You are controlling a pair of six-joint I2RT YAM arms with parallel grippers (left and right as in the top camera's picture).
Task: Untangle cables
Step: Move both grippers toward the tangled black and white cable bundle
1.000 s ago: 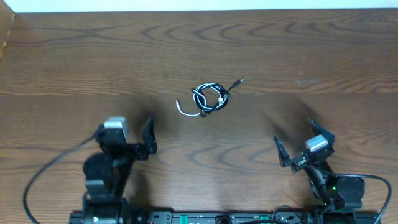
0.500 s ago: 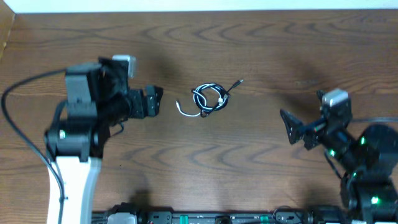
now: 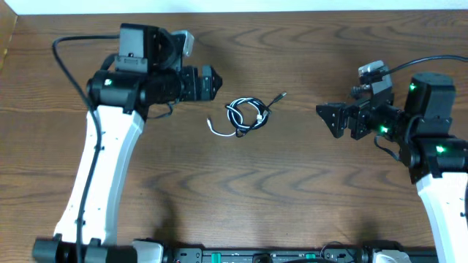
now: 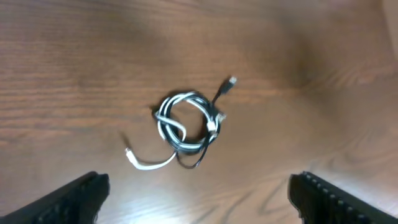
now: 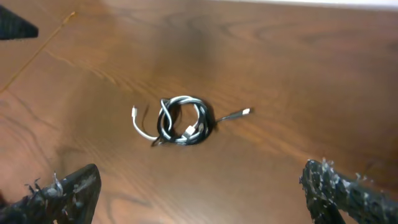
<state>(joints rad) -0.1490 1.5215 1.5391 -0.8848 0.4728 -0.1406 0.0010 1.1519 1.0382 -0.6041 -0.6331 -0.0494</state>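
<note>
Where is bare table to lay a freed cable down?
Free: the table stretch between the left arm and right arm, nearer the robot than the cables; also the strip beyond them. Crowded: left gripper and right gripper flank the cables.

The tangled cables [image 3: 245, 115] lie near the middle of the desk [image 3: 292, 197], one plug end [image 3: 283, 95] trailing out behind and to the right. The left claw [image 3: 210, 82] sits just left of and behind the bundle, apparently not touching it. The right claw [image 3: 327, 119] is well apart on its right.
</note>
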